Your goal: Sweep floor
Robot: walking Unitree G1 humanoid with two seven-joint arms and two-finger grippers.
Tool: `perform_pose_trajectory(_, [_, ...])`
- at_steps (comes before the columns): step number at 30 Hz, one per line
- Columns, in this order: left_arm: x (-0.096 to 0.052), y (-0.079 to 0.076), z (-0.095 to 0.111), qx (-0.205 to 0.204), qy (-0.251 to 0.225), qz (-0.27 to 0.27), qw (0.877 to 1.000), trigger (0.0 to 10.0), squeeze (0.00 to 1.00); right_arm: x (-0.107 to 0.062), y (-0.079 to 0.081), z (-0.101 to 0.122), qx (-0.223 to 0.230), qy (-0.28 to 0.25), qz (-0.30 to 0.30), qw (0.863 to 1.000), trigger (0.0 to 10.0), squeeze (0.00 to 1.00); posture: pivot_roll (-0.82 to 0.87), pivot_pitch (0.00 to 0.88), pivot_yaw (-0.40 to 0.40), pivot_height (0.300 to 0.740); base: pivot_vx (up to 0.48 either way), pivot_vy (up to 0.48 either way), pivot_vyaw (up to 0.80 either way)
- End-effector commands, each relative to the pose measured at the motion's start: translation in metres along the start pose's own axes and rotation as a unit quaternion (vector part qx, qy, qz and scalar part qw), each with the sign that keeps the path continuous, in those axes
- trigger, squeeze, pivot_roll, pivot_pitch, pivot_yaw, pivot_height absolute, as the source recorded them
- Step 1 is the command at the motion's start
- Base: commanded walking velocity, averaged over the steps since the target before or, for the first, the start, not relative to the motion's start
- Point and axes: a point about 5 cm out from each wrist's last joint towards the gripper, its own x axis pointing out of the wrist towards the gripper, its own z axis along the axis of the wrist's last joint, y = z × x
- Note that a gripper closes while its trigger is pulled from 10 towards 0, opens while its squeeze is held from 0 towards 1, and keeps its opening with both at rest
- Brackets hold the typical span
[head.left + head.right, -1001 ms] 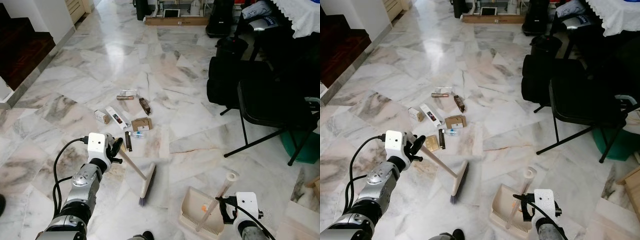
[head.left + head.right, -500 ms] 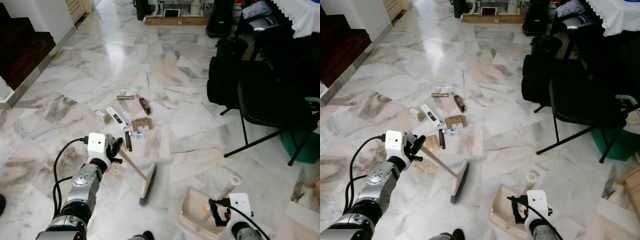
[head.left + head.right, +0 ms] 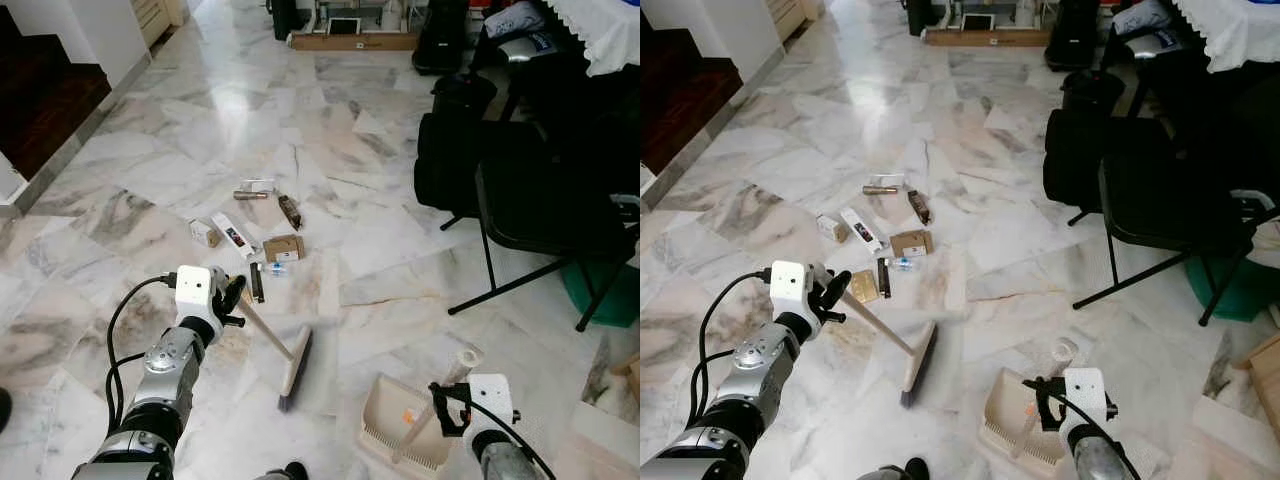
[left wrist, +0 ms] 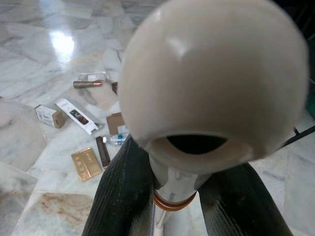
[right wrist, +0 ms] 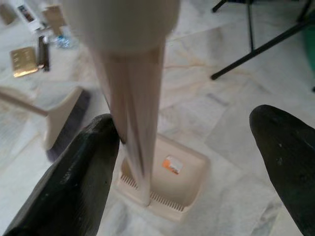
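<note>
While broom (image 3: 293, 362) knob blocks left hand (image 4: 189, 194)

Home living area: marble floor (image 3: 300, 120), staircase (image 3: 40, 100), folding chair (image 3: 540, 215).

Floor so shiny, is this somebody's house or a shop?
Most likely a home's living area: marble floor, a dark wooden staircase at one side, and a black folding chair beside a lace-covered table.

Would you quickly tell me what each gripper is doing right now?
Left gripper: shut on the broom handle.
Right gripper: open, the dustpan handle against one finger.
</note>
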Motion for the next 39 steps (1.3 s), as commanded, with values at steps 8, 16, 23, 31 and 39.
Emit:
perform_pose_trajectory(8, [0.002,0.003,0.006,0.007,-0.008,0.004,1.000,10.0,0.00,-0.004,-0.007,-0.012,-0.028,0.017,-0.015,0.999,10.0,0.00,0.05,0.103,0.087,0.740,0.000,0.000,0.00])
perform_pose_trajectory(16, [0.003,0.001,0.005,0.007,-0.006,0.004,1.000,10.0,0.00,-0.009,-0.022,-0.019,-0.083,0.032,-0.030,0.996,10.0,0.00,0.04,0.100,0.082,0.740,0.000,0.000,0.00])
perform_pose_trajectory(23, [0.002,0.002,0.004,0.007,-0.005,0.007,1.000,10.0,0.00,-0.009,-0.032,-0.018,-0.117,0.033,-0.041,0.992,10.0,0.00,0.04,0.101,0.078,0.740,0.000,0.000,0.00])
perform_pose_trajectory(31, [0.002,0.002,0.003,0.006,-0.005,0.012,1.000,10.0,0.00,-0.006,-0.041,-0.007,-0.148,0.016,-0.063,0.987,10.0,0.00,0.04,0.100,0.071,0.740,0.000,0.000,0.00])
perform_pose_trajectory(39, [0.001,0.002,0.002,0.006,-0.003,0.015,1.000,10.0,0.00,-0.010,-0.073,-0.006,-0.160,0.036,-0.144,0.976,10.0,0.00,0.04,0.104,0.067,0.740,0.000,0.000,0.00])
